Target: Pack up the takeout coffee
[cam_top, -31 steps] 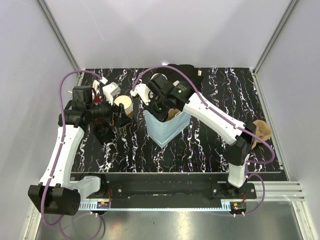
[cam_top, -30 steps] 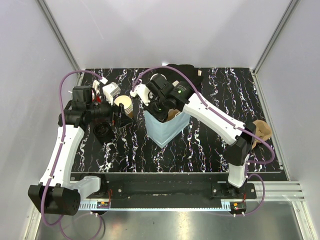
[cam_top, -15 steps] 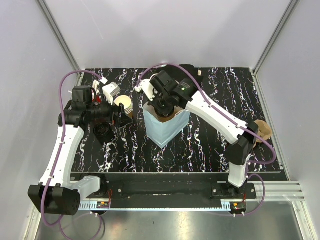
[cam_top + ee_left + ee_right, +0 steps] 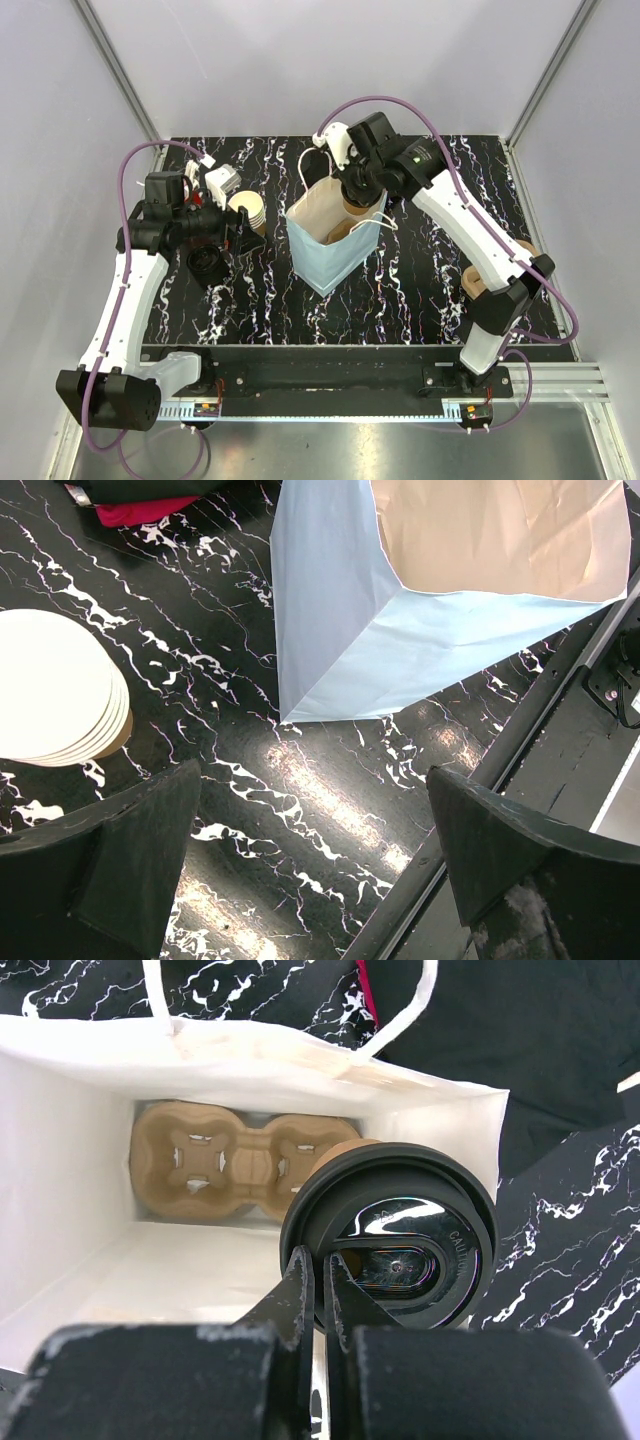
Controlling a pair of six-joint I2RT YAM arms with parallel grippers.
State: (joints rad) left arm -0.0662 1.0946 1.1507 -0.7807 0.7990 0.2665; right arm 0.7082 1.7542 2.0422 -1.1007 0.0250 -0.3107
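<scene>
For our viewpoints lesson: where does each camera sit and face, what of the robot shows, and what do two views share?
Top external: above and behind the bases, facing down on the table; left arm and right arm whole.
Left wrist: on its arm, facing down at paper bag and stack of cups; open left tool shows.
Right wrist: on its arm, facing down into the bag at the cup carrier; right tool pinches the takeout coffee.
Shared: both wrist views show the paper bag.

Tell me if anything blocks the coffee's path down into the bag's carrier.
Nothing visible does: the takeout coffee, pinched by the right gripper, hangs over the open bag, with the carrier and its empty wells bare below.
</scene>
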